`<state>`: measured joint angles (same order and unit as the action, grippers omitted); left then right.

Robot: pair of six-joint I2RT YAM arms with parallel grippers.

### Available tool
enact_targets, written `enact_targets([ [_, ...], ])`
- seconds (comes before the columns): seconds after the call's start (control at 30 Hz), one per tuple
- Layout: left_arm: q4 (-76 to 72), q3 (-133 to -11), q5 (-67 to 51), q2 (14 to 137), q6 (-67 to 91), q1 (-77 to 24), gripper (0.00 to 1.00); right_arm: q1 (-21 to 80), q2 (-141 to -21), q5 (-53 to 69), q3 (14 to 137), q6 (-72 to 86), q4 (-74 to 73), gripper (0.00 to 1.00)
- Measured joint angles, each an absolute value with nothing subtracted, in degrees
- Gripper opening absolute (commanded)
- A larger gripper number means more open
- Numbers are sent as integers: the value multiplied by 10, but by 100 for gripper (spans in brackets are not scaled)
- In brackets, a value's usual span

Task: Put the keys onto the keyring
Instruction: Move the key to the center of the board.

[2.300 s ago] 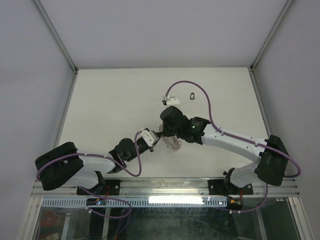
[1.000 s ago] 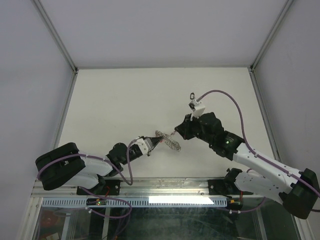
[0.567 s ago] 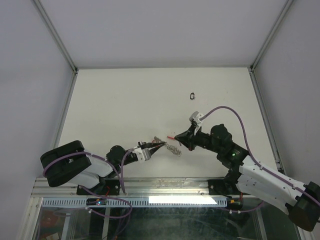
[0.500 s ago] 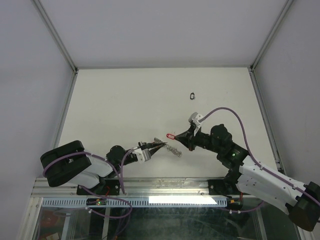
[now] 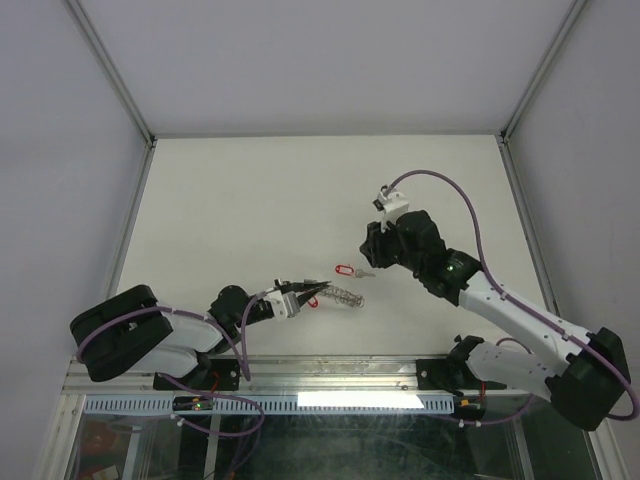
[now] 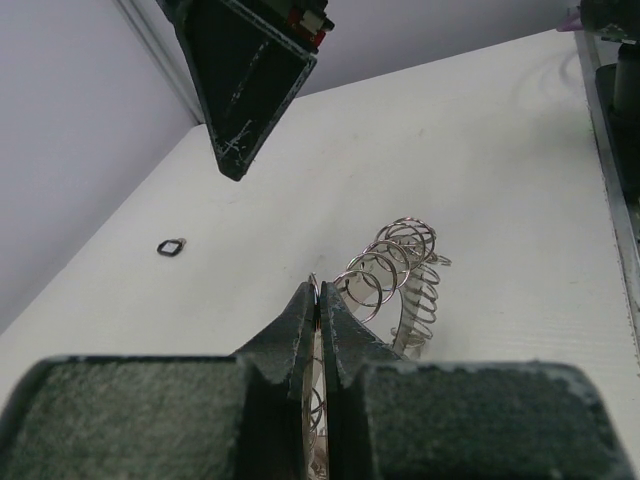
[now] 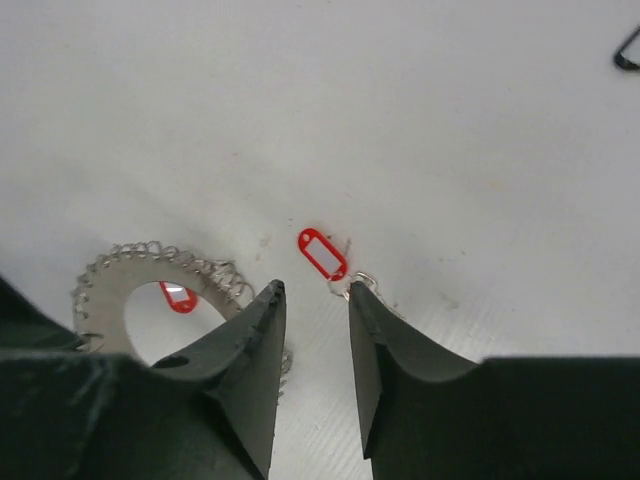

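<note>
At the near side of the white table (image 5: 230, 200) you find the flat grey, loop-fringed metal keyring (image 5: 343, 297), its rim pinched in the fully closed left gripper (image 6: 317, 300). The right gripper (image 7: 312, 300) stands part-open and empty. A red-tagged silver key (image 7: 322, 253) lies beside the ring.

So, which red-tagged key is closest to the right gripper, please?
The red-tagged key lying free just beyond the right gripper tips; the other red tag shows through the hole of the keyring.

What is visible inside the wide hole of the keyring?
Through the hole of the keyring, a red key tag shows against the white table. Its key cannot be seen, and the right gripper covers the hole's lower edge.
</note>
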<state>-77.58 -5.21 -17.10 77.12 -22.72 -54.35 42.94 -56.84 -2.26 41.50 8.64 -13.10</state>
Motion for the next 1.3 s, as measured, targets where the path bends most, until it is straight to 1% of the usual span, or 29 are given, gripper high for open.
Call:
enact_targets([
  [0.1, -758, -52, -171, 755, -218, -531, 0, 391, -614, -27, 435, 125, -158, 46],
  [0.2, -743, -49, -168, 735, -207, -528, 0, 350, -638, -21, 433, 157, -181, 48],
  [0.4, -658, -40, -139, 619, -171, -528, 0, 270, -650, 36, 410, 206, -156, 47],
  [0.57, -565, -38, -90, 505, -162, -528, 0, 229, -699, 48, 410, 223, -140, 47],
  [0.63, -533, -38, -75, 480, -161, -528, 0, 213, -717, 43, 412, 226, -138, 47],
  [0.77, -491, -38, -60, 469, -157, -528, 0, 185, -766, 36, 435, 229, -128, 47],
  [0.87, -474, -38, -59, 469, -156, -528, 0, 177, -819, 26, 477, 214, -122, 47],
  [1.07, -449, -40, -60, 469, -155, -528, 0, 177, -957, -8, 613, 182, -120, 47],
  [1.3, -443, -50, -60, 477, -150, -528, 0, 177, -1050, -72, 718, 202, -124, 46],
])
